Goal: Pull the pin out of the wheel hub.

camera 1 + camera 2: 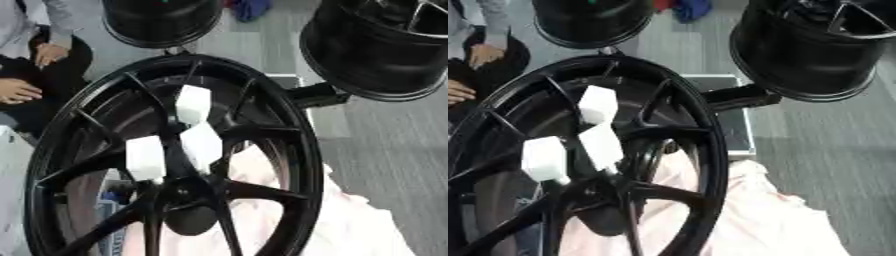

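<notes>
Left eye view: a big black wheel hub (175,160) fills most of the picture, standing up and leaning a bit, spokes running into its centre low down, and three white blocky pieces (193,104) sit against the spokes just above that centre, though which one's the pin I honestly can't tell; pale pink cloth (350,225) is bunched behind it at lower right. Right eye view: pretty much the same, with two more black rims (807,50) on the grey floor (833,150) up top, and neither robot hand shows anywhere, so no call on open or closed.
</notes>
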Action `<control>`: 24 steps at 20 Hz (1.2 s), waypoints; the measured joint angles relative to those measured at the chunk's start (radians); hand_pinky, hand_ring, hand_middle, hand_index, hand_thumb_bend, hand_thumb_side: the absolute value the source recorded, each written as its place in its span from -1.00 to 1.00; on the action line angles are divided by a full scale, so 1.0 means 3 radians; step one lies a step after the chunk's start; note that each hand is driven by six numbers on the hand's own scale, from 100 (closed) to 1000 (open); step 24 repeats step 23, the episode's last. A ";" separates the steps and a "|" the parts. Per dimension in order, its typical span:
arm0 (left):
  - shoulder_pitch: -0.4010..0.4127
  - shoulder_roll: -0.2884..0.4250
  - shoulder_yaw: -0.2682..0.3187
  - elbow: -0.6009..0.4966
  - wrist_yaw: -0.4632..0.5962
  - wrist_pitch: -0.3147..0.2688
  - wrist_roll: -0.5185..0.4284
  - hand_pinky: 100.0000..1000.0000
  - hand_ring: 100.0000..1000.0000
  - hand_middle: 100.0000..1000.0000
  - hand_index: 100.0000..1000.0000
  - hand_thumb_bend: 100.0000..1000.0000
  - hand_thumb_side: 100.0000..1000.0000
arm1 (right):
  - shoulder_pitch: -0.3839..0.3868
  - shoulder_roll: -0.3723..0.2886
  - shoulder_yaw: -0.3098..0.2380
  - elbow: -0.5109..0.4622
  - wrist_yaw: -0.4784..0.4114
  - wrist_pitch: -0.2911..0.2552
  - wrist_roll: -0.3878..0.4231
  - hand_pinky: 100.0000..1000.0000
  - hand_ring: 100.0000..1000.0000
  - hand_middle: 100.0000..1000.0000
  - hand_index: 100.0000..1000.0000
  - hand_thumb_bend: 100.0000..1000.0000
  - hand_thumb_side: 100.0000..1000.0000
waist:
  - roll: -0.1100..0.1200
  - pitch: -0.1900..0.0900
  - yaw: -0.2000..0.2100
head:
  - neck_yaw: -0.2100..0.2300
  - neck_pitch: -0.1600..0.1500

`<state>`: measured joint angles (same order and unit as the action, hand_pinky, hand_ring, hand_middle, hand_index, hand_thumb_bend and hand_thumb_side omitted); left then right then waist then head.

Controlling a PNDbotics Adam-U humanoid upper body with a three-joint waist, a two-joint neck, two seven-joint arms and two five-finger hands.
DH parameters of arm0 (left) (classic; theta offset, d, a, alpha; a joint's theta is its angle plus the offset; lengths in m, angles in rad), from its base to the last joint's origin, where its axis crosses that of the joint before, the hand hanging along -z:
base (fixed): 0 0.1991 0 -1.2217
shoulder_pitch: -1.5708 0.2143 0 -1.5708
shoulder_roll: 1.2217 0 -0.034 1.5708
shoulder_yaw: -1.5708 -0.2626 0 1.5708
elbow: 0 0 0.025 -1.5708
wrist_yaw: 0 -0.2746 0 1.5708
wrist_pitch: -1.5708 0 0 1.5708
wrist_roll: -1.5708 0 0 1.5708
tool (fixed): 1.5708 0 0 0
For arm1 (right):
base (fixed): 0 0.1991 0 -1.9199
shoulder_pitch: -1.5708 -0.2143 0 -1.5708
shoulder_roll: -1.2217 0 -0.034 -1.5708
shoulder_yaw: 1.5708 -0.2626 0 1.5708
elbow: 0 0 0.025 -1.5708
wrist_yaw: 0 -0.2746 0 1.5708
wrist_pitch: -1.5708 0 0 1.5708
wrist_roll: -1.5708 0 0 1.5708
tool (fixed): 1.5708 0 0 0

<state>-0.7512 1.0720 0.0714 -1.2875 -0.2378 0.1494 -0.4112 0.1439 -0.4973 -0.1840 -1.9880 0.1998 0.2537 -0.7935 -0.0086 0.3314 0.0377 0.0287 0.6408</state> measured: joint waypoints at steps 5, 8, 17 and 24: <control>-0.0025 0.0000 0.0002 0.0147 0.0086 -0.0256 0.0051 0.52 0.14 0.25 0.50 -0.38 -1.00 | -0.0007 0.0003 0.0000 0.0000 0.0000 0.0001 0.0001 0.23 0.30 0.22 0.26 -1.00 -0.18 | -0.0002 0.0006 0.0007 | 0.0006 0.0000; -0.0025 0.0000 -0.0001 0.0147 0.0150 -0.0415 0.0168 0.50 0.11 0.20 0.46 -0.38 -1.00 | -0.0007 0.0006 0.0001 0.0000 0.0000 0.0000 0.0002 0.23 0.30 0.22 0.26 -1.00 -0.18 | -0.0001 0.0006 0.0009 | 0.0008 0.0000; -0.0037 -0.0001 -0.0222 -0.0453 0.0182 -0.0648 0.0221 0.49 0.08 0.16 0.47 -0.29 -1.00 | -0.0008 0.0009 0.0002 0.0000 0.0000 -0.0013 0.0014 0.23 0.30 0.22 0.26 -1.00 -0.18 | 0.0002 0.0005 0.0007 | 0.0014 0.0000; -0.0019 -0.0001 -0.0488 -0.1257 0.0145 -0.0689 0.0054 0.52 0.16 0.18 0.49 -0.16 -1.00 | -0.0011 0.0008 0.0019 0.0000 0.0000 -0.0021 0.0025 0.23 0.30 0.22 0.26 -1.00 -0.18 | 0.0005 0.0005 -0.0009 | 0.0038 -0.0001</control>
